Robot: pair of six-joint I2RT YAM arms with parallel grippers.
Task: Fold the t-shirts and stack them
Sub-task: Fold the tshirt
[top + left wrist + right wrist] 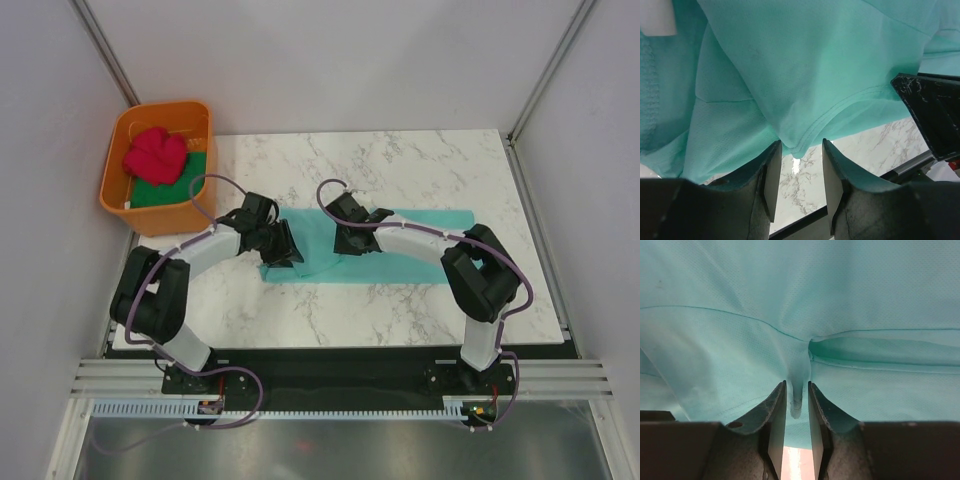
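The teal t-shirt (420,262) lies spread across the middle of the marble table (400,160), with its left end bunched up. My left gripper (283,245) is at that left end. In the left wrist view (802,146) it is open, and a hemmed edge of the teal cloth (805,75) droops just between the fingertips. My right gripper (345,240) is at the shirt's upper middle. In the right wrist view (797,386) its jaws stand narrow around a raised pleat of teal cloth (797,400). The pinkish-red t-shirt (157,153) and the dark green one (185,182) lie in the tub.
The orange plastic tub (150,215) stands at the table's far left corner, close to my left arm. Grey walls enclose the table on the left, back and right. The black base rail runs along the near edge.
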